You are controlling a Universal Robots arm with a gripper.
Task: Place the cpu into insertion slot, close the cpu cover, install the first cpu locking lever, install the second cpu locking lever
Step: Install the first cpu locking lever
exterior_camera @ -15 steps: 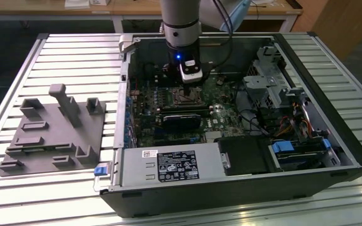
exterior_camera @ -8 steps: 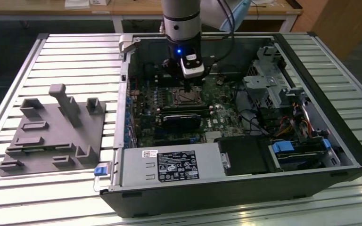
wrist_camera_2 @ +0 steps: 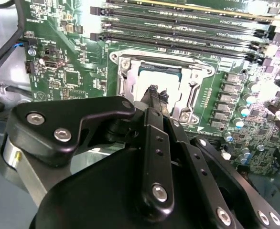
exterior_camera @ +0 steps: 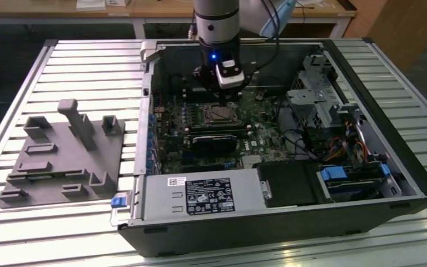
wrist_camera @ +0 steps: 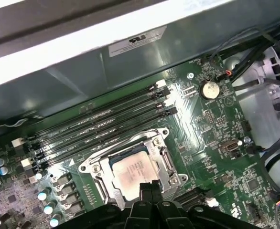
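The cpu (wrist_camera: 133,171) sits flat in the slot (wrist_camera: 130,167) on the motherboard (wrist_camera: 211,143), its silvery top showing through the cover (wrist_camera: 161,160), which lies down around it. In the second wrist view the gripper (wrist_camera_2: 154,93) hangs just above the chip (wrist_camera_2: 152,81), fingertips pressed together and pinching nothing. The board lies inside the open case (exterior_camera: 391,139), with the memory slots (wrist_camera: 102,124) beside the socket. I can make out the levers.
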